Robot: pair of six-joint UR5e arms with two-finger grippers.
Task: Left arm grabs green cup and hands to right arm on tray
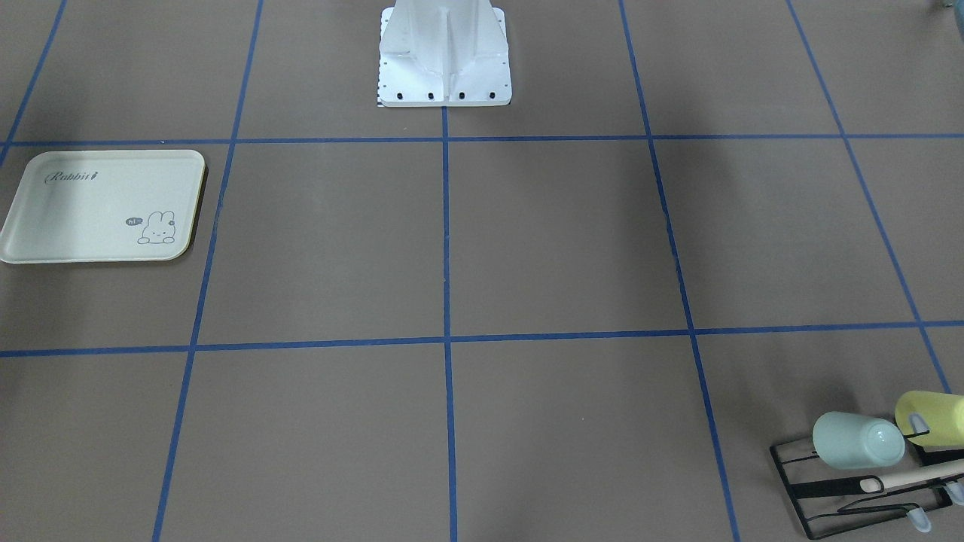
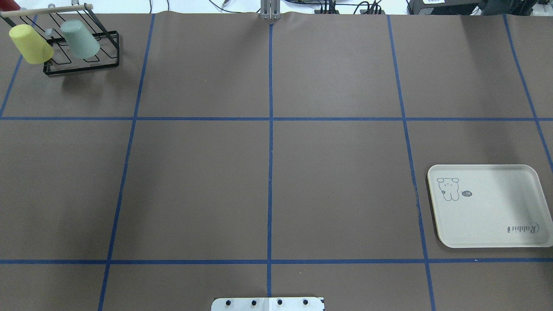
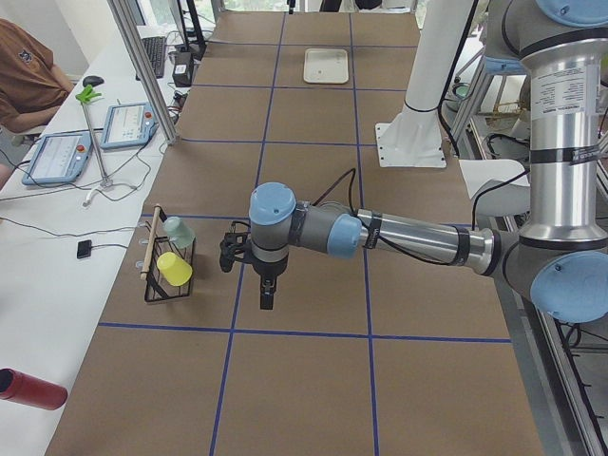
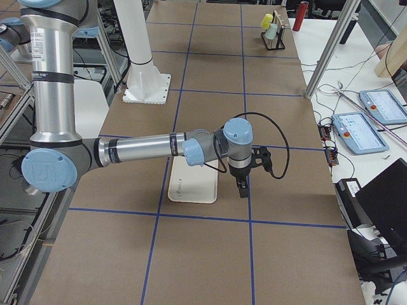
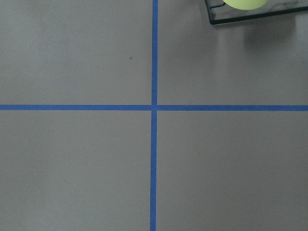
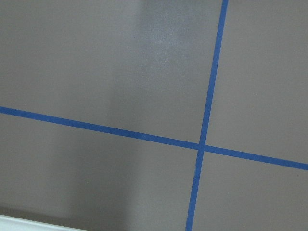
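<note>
The green cup [image 1: 858,440] hangs tilted on the black wire rack [image 1: 828,493] at the table's far left corner in the overhead view [image 2: 80,39]. It also shows in the exterior left view [image 3: 178,229]. The cream Rabbit tray [image 2: 492,211] lies flat on the right side and holds nothing. My left gripper [image 3: 269,296] points down above the table, to the right of the rack and apart from the cup. My right gripper [image 4: 243,188] points down just beside the tray [image 4: 191,184]. Both show only in the side views, so I cannot tell whether they are open or shut.
A yellow cup [image 2: 30,44] hangs on the same rack beside the green one, under a wooden bar [image 2: 47,10]. The white robot base [image 1: 444,53] stands at the table's middle edge. A red bottle [image 3: 28,389] lies off the mat. Blue tape lines grid the brown table.
</note>
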